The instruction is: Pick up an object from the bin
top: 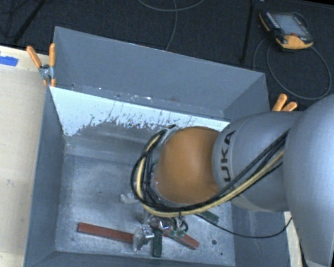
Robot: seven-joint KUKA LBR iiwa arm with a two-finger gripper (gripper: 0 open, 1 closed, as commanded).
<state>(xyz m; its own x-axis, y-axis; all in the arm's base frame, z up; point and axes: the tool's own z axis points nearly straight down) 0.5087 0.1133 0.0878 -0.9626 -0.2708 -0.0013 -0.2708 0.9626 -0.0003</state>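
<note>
The fingers (148,238) are hanging low over the floor of the grey metal bin (84,166); I cannot tell whether they are open or closed. A flat reddish-brown stick (104,232) is lying just to their left, and a small dark green piece (157,248) is lying right beside them.

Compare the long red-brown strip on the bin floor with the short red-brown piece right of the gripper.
The long strip lies nearly level in the view; the short piece slants down rightward. The long strip shows far more length than the short piece, whose left end the gripper hides. Both are red-brown and flat.
</note>
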